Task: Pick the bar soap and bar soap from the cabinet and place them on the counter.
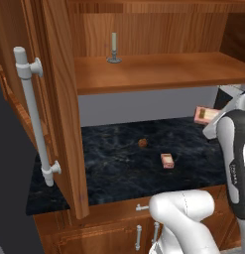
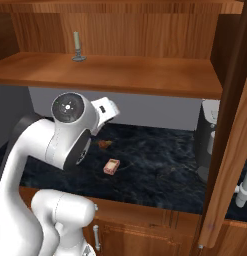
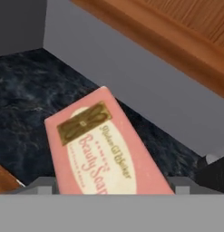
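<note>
Soap bar (image 3: 102,149), pink with a gold bow on its label, is gripped by the end effector (image 3: 111,188) and is held up in the air over the black surface (image 1: 119,168), below the wooden shelf (image 1: 158,72) of the cabinet (image 1: 59,99). The jaws are set wide, one on each side of the bar. A second soap bar (image 1: 167,160) is lying flat on the surface, near a small brown lump (image 1: 142,143). A pale candle (image 1: 113,48) is standing on the shelf.
</note>
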Controlling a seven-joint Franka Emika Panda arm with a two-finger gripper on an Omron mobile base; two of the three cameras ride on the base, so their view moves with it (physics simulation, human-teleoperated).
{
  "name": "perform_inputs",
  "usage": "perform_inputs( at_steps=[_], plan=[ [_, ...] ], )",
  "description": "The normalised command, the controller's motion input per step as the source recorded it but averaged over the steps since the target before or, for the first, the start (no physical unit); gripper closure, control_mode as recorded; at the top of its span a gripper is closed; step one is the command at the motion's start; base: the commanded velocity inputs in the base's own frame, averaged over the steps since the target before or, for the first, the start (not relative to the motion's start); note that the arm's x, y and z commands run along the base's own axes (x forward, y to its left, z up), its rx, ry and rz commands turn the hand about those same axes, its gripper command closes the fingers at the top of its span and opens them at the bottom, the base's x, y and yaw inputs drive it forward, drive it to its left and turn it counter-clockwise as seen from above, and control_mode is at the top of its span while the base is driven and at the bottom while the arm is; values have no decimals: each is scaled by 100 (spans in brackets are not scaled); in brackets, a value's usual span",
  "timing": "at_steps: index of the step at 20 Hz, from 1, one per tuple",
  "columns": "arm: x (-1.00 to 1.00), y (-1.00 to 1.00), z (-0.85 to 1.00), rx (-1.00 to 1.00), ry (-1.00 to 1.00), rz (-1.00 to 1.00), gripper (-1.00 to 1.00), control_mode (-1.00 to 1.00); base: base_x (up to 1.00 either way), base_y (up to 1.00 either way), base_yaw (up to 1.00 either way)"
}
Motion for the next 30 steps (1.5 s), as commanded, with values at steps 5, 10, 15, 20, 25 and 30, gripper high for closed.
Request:
perform_inputs(
  at_steps=[5, 10, 15, 20, 25, 30],
  plan=[
    [-2, 17, -29, 6, 8, -1, 100, -100, 0, 0, 0],
    [0, 28, -32, 12, 7, 0, 100, -100, 0, 0, 0],
    [0, 32, -25, 11, 3, -3, 100, -100, 0, 0, 0],
    [0, 31, -22, 1, 4, -13, 100, -100, 0, 0, 0],
    [0, 24, -24, 0, 8, -14, 100, -100, 0, 0, 0],
    [4, 21, -35, 4, 9, -11, 100, -100, 0, 0, 0]
  ],
)
